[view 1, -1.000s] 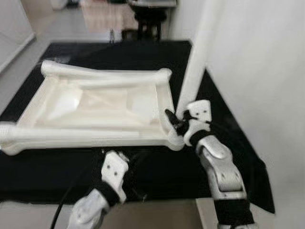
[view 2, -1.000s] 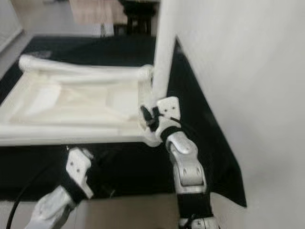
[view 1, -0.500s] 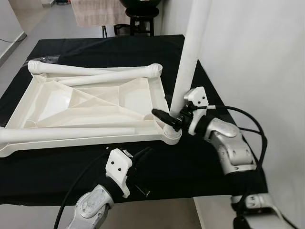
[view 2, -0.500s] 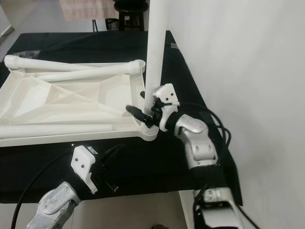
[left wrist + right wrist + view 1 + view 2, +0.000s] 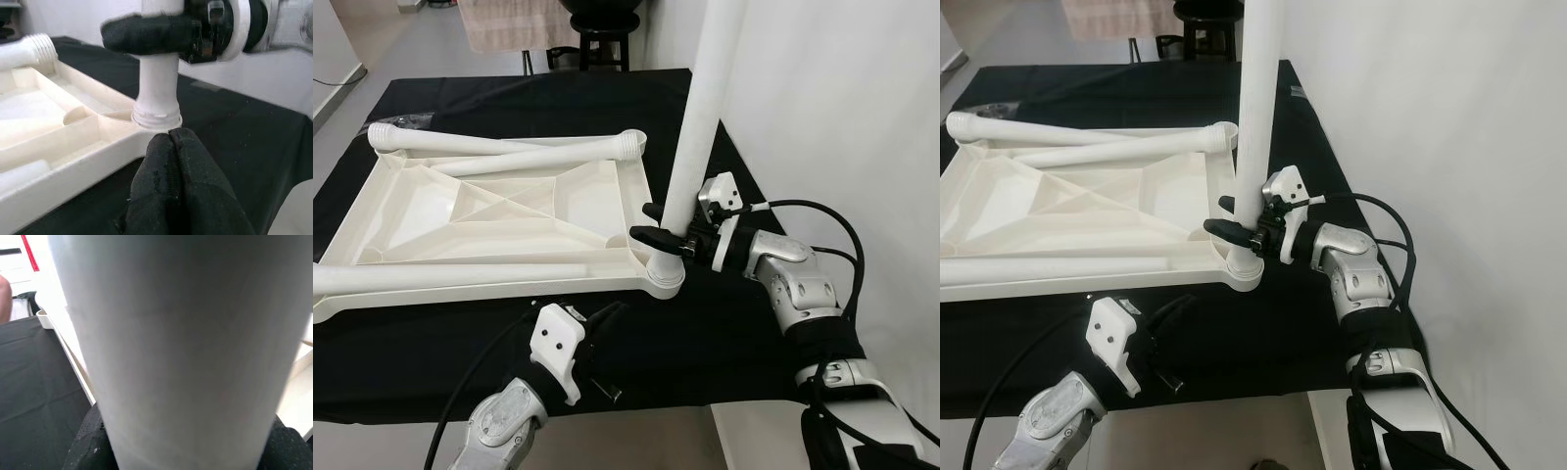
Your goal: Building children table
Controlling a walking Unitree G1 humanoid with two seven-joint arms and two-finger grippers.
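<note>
right gripper [image 5: 658,235] pinching upright white leg [image 5: 698,127] at tabletop [image 5: 499,211] corner; left gripper [image 5: 171,147] pressed together.

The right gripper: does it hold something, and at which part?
The right gripper is shut on the upright white table leg, near its lower end, just above the corner socket of the upturned tabletop.

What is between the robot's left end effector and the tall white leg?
Just bare black cloth and the tabletop's corner socket holding the upright leg, in the left wrist view past the left end effector.
</note>
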